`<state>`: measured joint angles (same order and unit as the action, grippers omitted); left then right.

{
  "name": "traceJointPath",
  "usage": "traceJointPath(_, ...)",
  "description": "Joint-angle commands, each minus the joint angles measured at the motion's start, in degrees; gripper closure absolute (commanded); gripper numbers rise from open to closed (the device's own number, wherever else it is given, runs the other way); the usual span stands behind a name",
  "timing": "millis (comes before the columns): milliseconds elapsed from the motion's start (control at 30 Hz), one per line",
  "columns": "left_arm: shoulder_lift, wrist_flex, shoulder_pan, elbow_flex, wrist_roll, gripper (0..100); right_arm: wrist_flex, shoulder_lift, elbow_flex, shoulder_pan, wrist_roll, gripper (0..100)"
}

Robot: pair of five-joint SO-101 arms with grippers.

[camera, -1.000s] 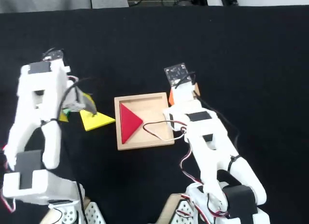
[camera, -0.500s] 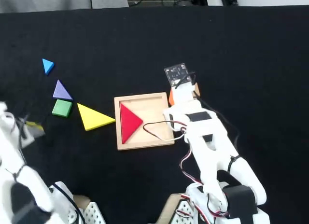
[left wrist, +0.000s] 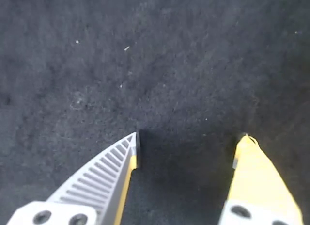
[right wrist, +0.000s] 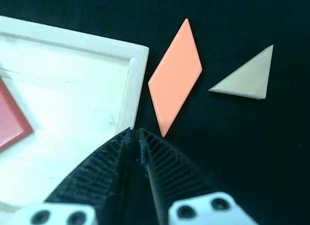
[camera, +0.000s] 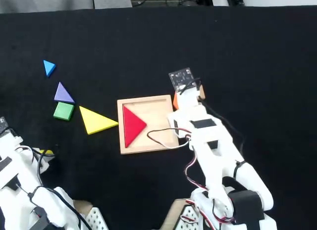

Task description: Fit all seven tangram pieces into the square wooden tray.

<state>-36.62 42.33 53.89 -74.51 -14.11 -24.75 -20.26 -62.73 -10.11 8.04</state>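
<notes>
Black cloth [camera: 148,41] lies uncovered on the left now: my left arm [camera: 20,180] has swung back off the loose pieces to the near corner. The left gripper [left wrist: 189,142] is spread wide above bare cloth, carrying nothing, so only one of seven is seated. The right gripper [right wrist: 139,133], pinched closed and empty, has stayed at the tray [camera: 148,99] corner. I count one tray holding one red triangle [camera: 131,125]. Left of it are one yellow triangle [camera: 96,121], one purple triangle [camera: 63,93], one blue triangle [camera: 48,67] and one green square [camera: 63,111]. Right of it are one orange parallelogram [right wrist: 175,77] and one tan triangle [right wrist: 247,77].
</notes>
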Motion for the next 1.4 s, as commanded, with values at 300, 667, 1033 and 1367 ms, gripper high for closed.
traceJointPath(300,-1.23,0.79,0.84,-0.31,-0.35,68,-20.66,-1.71,16.22,-8.18,4.4,88.9)
traceJointPath(667,-1.23,3.08,7.78,-0.13,-0.79,68,-33.76,4.44,41.54,-29.45,6.77,88.1)
traceJointPath(1033,-1.23,1.49,5.49,-0.66,-0.44,68,-43.43,36.62,72.04,-35.16,8.53,80.3)
traceJointPath(1367,-1.23,1.49,5.41,-0.66,-0.44,68,-49.67,54.55,89.8,-37.45,9.23,65.3)
